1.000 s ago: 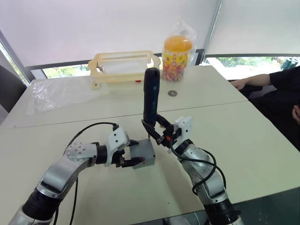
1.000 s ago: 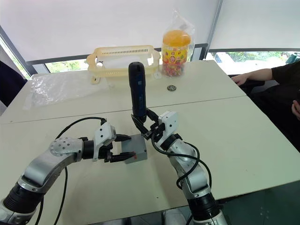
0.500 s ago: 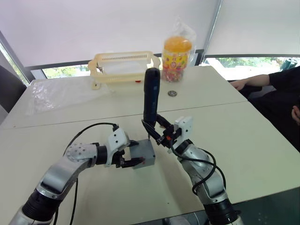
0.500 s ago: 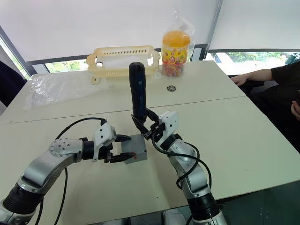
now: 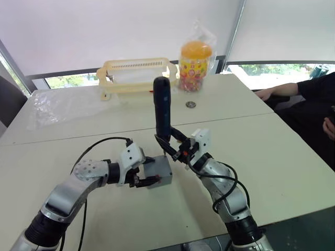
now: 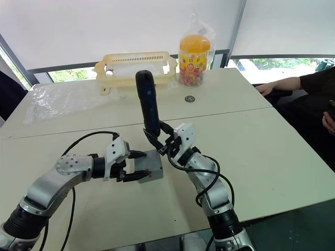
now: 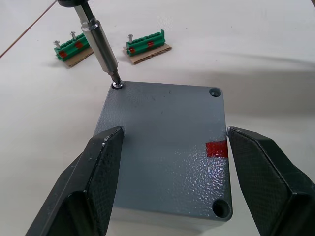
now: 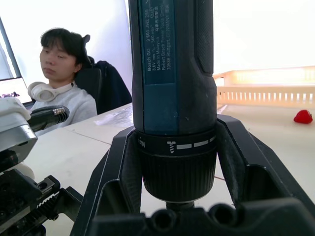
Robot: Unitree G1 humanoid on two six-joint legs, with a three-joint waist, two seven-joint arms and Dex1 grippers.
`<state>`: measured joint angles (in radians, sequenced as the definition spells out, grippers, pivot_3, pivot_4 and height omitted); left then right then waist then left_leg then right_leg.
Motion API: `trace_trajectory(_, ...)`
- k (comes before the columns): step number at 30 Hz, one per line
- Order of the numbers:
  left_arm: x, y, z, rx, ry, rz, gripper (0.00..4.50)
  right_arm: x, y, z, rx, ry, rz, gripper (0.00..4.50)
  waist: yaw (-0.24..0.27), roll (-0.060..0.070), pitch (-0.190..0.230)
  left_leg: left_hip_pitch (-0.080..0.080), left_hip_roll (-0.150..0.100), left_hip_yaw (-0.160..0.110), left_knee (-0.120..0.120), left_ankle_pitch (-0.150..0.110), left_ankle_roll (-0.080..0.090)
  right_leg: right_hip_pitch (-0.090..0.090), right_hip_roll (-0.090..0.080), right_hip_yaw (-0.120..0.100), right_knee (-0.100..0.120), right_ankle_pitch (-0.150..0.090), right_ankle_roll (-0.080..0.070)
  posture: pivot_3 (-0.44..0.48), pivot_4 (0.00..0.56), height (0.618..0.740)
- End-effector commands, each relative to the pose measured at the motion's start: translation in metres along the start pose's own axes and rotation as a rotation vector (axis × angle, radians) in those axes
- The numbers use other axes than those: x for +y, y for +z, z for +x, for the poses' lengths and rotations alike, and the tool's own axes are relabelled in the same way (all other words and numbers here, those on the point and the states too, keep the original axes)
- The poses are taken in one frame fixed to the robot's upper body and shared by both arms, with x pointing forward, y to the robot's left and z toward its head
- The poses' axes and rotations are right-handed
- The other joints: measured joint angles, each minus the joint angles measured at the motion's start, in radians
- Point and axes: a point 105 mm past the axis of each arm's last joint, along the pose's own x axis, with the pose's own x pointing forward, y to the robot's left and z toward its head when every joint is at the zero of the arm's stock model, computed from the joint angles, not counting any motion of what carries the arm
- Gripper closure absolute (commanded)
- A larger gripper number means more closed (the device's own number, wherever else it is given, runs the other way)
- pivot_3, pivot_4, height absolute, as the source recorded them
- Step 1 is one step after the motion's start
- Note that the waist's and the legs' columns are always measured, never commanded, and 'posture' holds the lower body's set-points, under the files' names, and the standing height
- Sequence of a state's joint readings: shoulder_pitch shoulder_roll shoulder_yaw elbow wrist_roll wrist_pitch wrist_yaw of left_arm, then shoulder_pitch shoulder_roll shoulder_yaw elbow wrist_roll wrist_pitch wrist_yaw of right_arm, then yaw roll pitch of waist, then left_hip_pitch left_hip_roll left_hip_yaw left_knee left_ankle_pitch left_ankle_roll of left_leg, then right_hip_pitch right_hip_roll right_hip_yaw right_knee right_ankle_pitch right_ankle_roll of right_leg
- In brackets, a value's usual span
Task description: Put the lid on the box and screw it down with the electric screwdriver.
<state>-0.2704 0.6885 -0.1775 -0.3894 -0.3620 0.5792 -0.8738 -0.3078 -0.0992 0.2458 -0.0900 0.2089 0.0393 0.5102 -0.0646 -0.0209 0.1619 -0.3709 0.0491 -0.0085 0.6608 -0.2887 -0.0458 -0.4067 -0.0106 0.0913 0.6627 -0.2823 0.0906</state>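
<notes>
1. My left claw (image 7: 167, 162) has its two black fingers (image 7: 96, 172) on either side of the small grey plastic box (image 5: 158, 174). They look pressed on its sides, clamped on the box.
2. The box sits on the pale worktop (image 5: 293, 157), near the front centre, between my two arms.
3. The flat grey square lid (image 7: 165, 147) is already on top of the box, with a red mark (image 7: 216, 149) near one edge and small holes at the corners.
4. My right claw (image 8: 172, 162) is clamped on the long black electric screwdriver (image 5: 162, 112), fingers closed around its collar just above the bit.
5. The screwdriver stands nearly upright, leaning a little left. Its thin metal bit (image 7: 102, 49) points down onto a screw in one corner hole of the lid, tip touching the screw head.
6. Two small green terminal blocks with screws (image 7: 147, 45) lie on the worktop just past the box in the left wrist view, apart from it.
7. Far side of the worktop: a cream slotted plastic basket (image 5: 137, 73), and right of it a clear jar with an orange lid (image 5: 195, 64) holding colourful sweets, wrapped in a plastic bag.
8. A small round metal item (image 5: 191, 104) lies near the jar; I can't tell what it is.
9. A crumpled clear plastic sheet (image 5: 57, 104) lies at far left.
10. A person's hand and dark sleeve (image 5: 293, 90) rest at the right edge of the worktop.
</notes>
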Motion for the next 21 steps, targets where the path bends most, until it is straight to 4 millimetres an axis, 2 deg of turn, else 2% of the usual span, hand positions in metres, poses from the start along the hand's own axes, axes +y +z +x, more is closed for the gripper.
trace_trajectory(1,-0.0008,-0.0022,-0.0007,0.016,0.002,0.000,1.09,0.0089,-0.0651,-0.0172,0.245,0.021,0.054,2.75,-0.002,0.000,-0.001,0.000,0.000,0.000,0.000,0.000,0.000,0.000,0.000,0.000,0.000,0.000,0.000,0.000,0.150,0.740)
trace_trajectory(21,-0.0026,-0.0064,-0.0002,0.036,-0.015,-0.014,1.09,0.0063,-0.0666,-0.0264,0.240,-0.015,0.067,2.75,-0.003,-0.004,-0.012,0.003,0.000,0.000,-0.003,0.000,0.000,0.003,-0.001,0.000,-0.003,-0.003,-0.004,0.000,0.150,0.740)
